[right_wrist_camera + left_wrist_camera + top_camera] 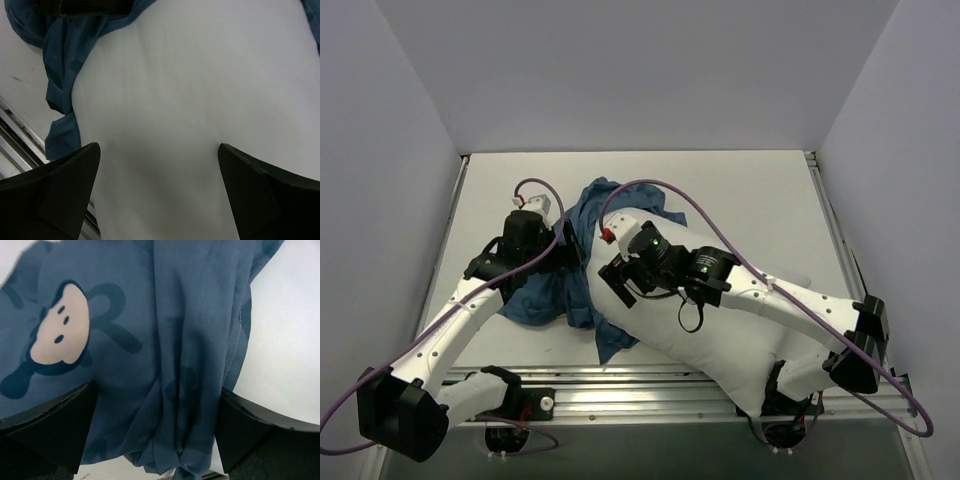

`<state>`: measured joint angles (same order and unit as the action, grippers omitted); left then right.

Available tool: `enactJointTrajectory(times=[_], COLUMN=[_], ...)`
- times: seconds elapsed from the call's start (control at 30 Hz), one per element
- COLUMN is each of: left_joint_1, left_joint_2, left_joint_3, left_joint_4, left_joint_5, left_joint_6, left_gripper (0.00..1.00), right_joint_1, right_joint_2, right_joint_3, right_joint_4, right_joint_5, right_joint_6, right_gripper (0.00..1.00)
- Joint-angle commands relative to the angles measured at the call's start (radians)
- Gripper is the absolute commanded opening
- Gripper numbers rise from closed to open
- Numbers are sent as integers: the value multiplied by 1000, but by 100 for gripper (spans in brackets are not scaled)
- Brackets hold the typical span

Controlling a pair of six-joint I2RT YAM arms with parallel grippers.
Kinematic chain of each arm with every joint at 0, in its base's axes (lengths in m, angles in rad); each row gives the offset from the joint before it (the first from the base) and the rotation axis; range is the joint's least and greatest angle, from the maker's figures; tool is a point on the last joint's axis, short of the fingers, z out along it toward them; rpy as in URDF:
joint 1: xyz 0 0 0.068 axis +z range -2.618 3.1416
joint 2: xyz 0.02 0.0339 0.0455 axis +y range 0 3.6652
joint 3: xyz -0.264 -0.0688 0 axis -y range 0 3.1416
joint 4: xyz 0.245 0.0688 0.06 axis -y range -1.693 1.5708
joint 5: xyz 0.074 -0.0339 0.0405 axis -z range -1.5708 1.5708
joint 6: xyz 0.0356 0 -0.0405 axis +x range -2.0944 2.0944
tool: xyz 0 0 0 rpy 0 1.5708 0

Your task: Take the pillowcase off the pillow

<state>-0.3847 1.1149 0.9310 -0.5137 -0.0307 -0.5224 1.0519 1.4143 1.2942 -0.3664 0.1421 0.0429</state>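
Observation:
The dark blue pillowcase [545, 295] lies bunched on the table left of the pillow, its far part still round the pillow's far end. The white pillow [720, 335] lies diagonally from the middle to the near right edge. My left gripper [570, 255] is open, its jaws wide apart with a hanging fold of the pillowcase [190, 340] between them [157, 430]; a cartoon mouse face [57, 335] shows on the cloth. My right gripper [620, 280] is open just above the bare pillow [200, 100], jaws wide [157, 185], with the pillowcase edge [60, 75] to its left.
An aluminium rail [620, 385] runs along the table's near edge and shows in the right wrist view [15, 145]. Grey walls stand on the left, back and right. Purple cables [720, 240] loop over both arms. The pillow's near corner overhangs the rail.

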Motion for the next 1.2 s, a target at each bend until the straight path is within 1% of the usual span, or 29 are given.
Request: enactJointTrajectory(times=[0.0, 0.1, 0.13, 0.2, 0.23, 0.3, 0.33, 0.37, 0.43, 0.47, 0.5, 0.57, 0.63, 0.77, 0.8, 0.83, 0.9, 1.0, 1.07, 1.1, 1.17], left_joint_1=[-5, -5, -5, -5, -2, 0, 1, 3, 13, 32, 43, 66, 111, 196, 208, 227, 244, 270, 286, 294, 302], left_joint_2=[-46, -14, -6, 13, 17, 31, 36, 39, 57, 63, 75, 85, 98, 137, 152, 160, 181, 206, 232, 243, 269], left_joint_3=[-35, -57, -57, -69, -73, -83, -84, -84, -71, -61, -51, -18, 5, 78, 91, 101, 130, 163, 173, 186, 190], left_joint_4=[113, 129, 129, 135, 139, 152, 156, 165, 161, 161, 156, 146, 138, 98, 93, 92, 86, 86, 84, 80, 73], left_joint_5=[106, 103, 95, 77, 48, 40, 10, -1, -21, -31, -38, -72, -103, -144, -164, -176, -196, -207, -216, -215, -201], left_joint_6=[-27, -25, -19, -18, -21, -22, -30, -34, -50, -50, -50, -50, -47, -42, -38, -30, -25, -16, -16, -18, -31], left_gripper=[99, 100, 94, 90, 83, 70, 63, 46, 30, 19, 14, 9, 3, 2, 2, 2, 2, 7, 8, 8, 10], right_joint_1=[19, 17, 17, 17, 16, 14, 13, 8, 3, -4, -10, -29, -72, -159, -191, -205, -234, -299, -343, -358, -414], right_joint_2=[41, 96, 135, 175, 208, 233, 253, 261, 271, 267, 262, 227, 175, 48, 22, -27, -69, -139, -196, -233, -264], right_joint_3=[-58, -110, -111, -114, -115, -122, -124, -124, -124, -124, -124, -116, -110, -98, -98, -96, -87, -75, -72, -67, -64], right_joint_4=[95, 144, 141, 115, 107, 89, 84, 70, 60, 55, 52, 38, 24, -11, -16, -22, -45, -80, -82, -80, -68], right_joint_5=[53, 86, 103, 157, 172, 192, 194, 197, 215, 218, 217, 214, 220, 202, 197, 189, 191, 165, 134, 95, 47], right_joint_6=[-32, -28, -22, -8, -5, 0, 9, 15, 37, 41, 46, 63, 75, 92, 91, 89, 89, 87, 89, 87, 91], right_gripper=[100, 100, 100, 100, 100, 88, 77, 43, 14, 0, 0, 0, 0, 0, 0, 0, 0, 0, 0, 0, 0])
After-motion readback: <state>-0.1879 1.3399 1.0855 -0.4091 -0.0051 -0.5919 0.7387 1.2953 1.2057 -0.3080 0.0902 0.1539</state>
